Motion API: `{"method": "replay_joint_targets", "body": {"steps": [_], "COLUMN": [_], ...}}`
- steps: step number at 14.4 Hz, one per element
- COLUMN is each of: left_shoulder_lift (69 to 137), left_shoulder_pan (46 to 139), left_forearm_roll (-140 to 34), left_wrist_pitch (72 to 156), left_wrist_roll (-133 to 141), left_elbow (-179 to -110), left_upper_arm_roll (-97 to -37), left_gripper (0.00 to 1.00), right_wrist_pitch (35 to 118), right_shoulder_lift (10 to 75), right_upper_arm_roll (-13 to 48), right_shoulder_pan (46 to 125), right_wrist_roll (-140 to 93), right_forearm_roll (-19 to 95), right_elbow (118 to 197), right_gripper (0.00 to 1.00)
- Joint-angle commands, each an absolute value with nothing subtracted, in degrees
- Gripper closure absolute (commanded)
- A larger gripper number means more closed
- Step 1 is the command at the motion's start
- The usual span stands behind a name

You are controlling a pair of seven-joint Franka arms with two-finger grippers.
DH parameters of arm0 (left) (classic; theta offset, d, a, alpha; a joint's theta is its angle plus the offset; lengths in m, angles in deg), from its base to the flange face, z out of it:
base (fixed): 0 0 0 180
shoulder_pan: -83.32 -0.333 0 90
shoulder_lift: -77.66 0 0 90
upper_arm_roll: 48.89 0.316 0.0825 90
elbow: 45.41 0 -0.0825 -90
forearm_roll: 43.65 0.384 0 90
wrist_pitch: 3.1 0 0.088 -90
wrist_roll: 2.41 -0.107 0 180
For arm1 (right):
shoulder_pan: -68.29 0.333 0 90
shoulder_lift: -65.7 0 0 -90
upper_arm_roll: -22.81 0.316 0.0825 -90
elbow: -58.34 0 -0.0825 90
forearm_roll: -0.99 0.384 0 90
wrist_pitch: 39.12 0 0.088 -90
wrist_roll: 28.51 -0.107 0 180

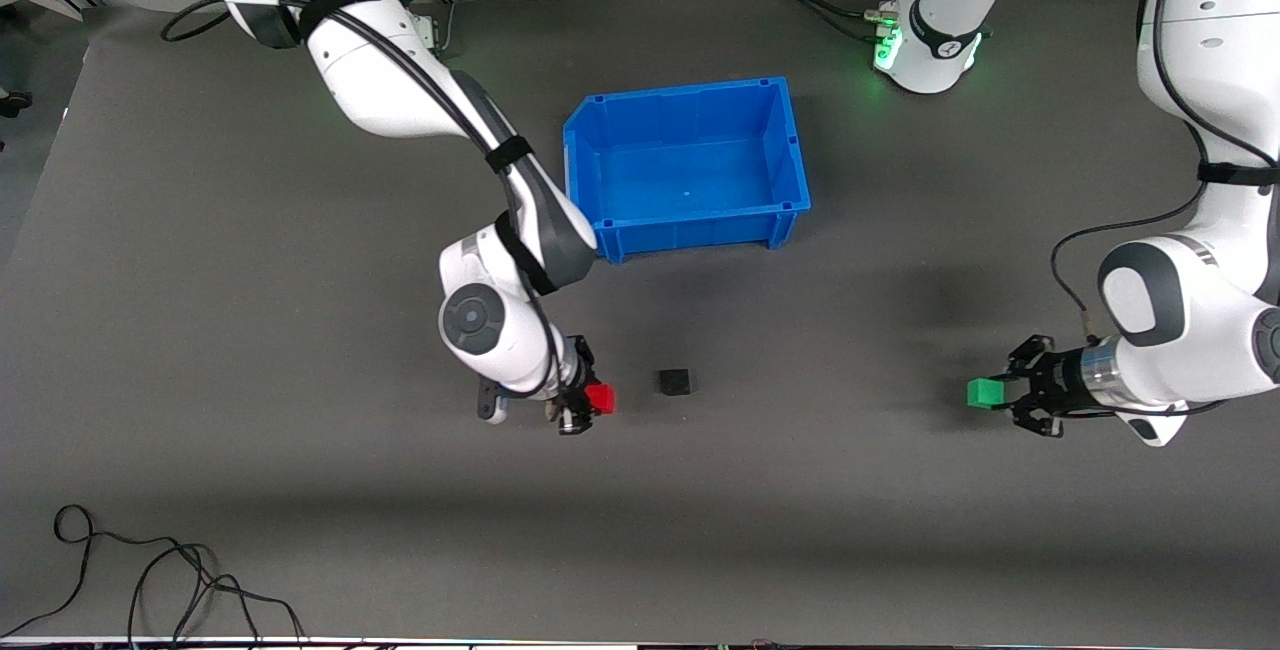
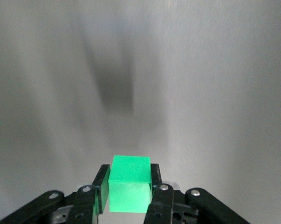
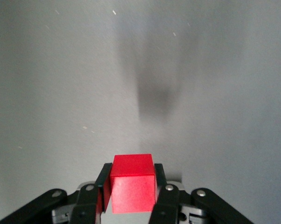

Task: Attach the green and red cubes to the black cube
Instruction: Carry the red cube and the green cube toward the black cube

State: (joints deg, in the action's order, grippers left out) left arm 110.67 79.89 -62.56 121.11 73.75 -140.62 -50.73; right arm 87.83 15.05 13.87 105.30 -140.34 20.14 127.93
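The black cube [image 1: 673, 382] sits on the grey mat, nearer the front camera than the blue bin. My right gripper [image 1: 597, 398] is shut on the red cube [image 1: 600, 398] and holds it close beside the black cube, toward the right arm's end, with a small gap between them. In the right wrist view the red cube [image 3: 132, 183] sits between the fingers [image 3: 103, 183]. My left gripper [image 1: 990, 392] is shut on the green cube [image 1: 984, 392] well off toward the left arm's end of the table. In the left wrist view the green cube [image 2: 128, 184] sits between the fingers [image 2: 101, 186]. The black cube shows in neither wrist view.
An empty blue bin [image 1: 780, 155] stands on the mat at the middle, farther from the front camera than the black cube. Loose black cables [image 1: 150, 580] lie at the mat's near edge toward the right arm's end.
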Motion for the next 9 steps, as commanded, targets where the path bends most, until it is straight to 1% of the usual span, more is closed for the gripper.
{"method": "replay_joint_targets", "body": {"steps": [1,5,9], "left_shoulder_lift": [110.53,110.79,112.02], "left_shoulder_pan": [82.87,90.69,96.76], "left_forearm_roll": [-62.98,-63.24,-63.25], "left_wrist_pitch": [120.47,122.58,128.72], "left_wrist_roll": [83.61,92.85,97.87], "left_elbow": [-139.54,-139.54,-139.54], "left_upper_arm_roll": [-52.32,-52.32,-52.32], "left_gripper": [0.82,0.82,0.83], "right_wrist_pitch": [86.57,86.57,86.74], "right_shoulder_lift": [12.88,11.65,10.68], "right_upper_arm_roll": [13.05,13.05,13.05], "right_shoulder_pan": [106.70,108.90,109.86], "right_wrist_roll": [-143.11,-144.69,-146.19], "right_forearm_roll": [20.33,19.10,18.31], "right_elbow": [125.05,125.22,125.31], "right_gripper": [1.00,1.00,1.00]}}
